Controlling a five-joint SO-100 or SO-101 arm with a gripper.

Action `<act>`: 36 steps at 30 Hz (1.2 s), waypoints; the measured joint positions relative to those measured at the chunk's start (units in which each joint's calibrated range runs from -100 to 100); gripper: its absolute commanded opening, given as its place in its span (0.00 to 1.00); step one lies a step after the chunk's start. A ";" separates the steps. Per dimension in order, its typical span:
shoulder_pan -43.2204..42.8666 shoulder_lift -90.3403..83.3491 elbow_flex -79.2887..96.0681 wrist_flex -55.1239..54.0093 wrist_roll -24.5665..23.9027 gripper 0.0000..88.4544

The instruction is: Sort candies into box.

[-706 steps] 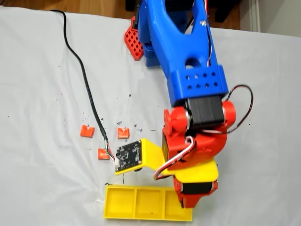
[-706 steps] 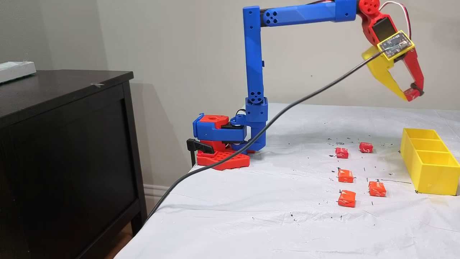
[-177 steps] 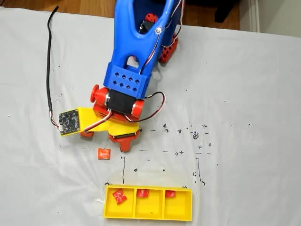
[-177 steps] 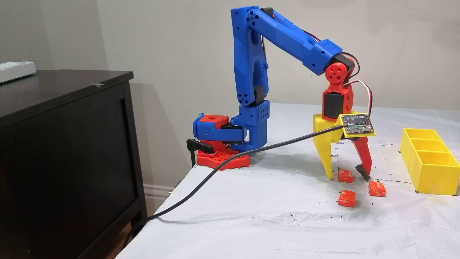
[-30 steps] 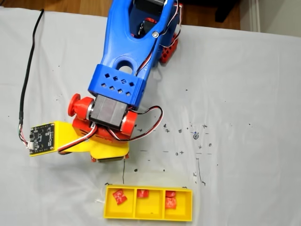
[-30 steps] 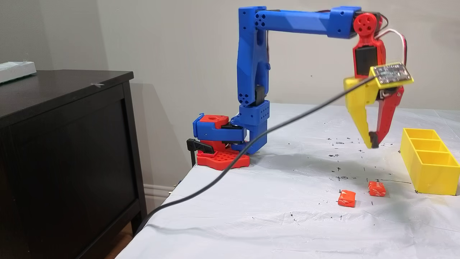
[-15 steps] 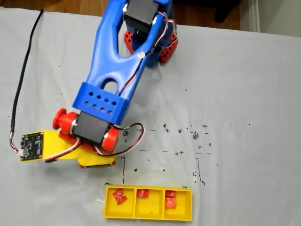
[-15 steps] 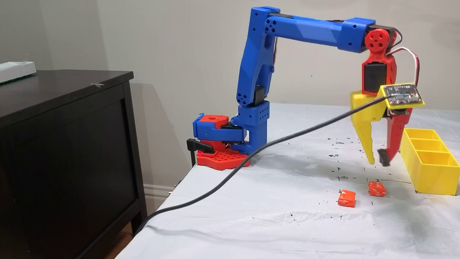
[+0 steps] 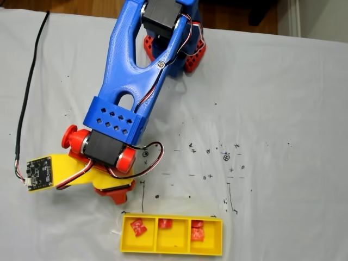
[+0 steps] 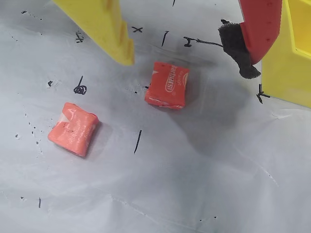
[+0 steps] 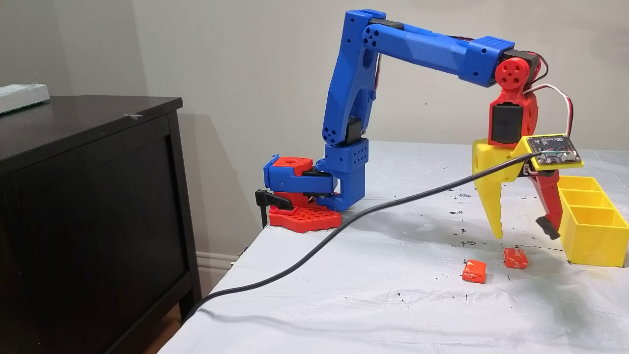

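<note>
Two orange candies lie on the white cloth. One candy (image 10: 166,85) (image 11: 515,258) sits just below and between my fingers; the other candy (image 10: 73,128) (image 11: 474,271) lies further out to its left. My gripper (image 10: 184,63) (image 11: 522,232) hangs open a little above the cloth, yellow finger left and red finger with a black pad right, holding nothing. The yellow box (image 9: 171,251) (image 11: 589,241) (image 10: 291,63) stands right beside the red finger. In it are a red candy (image 9: 137,227) on the left, one candy (image 9: 165,223) in the middle and two candies (image 9: 197,232) on the right.
A black cable (image 11: 344,223) (image 9: 24,98) trails from the camera board on my wrist across the cloth and off the table's edge. The arm's base (image 11: 300,187) is clamped at the far table edge. A dark dresser (image 11: 88,196) stands beside the table. Pen marks dot the cloth.
Over the last few seconds the arm swung toward the two loose candies and came down, and the gripper went from shut to wide open. The candies have not moved.
</note>
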 measured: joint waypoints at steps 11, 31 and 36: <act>0.00 3.21 0.00 -0.56 0.00 0.31; 0.31 5.41 3.85 -5.56 -0.29 0.28; 0.23 5.16 6.84 -7.94 -0.44 0.27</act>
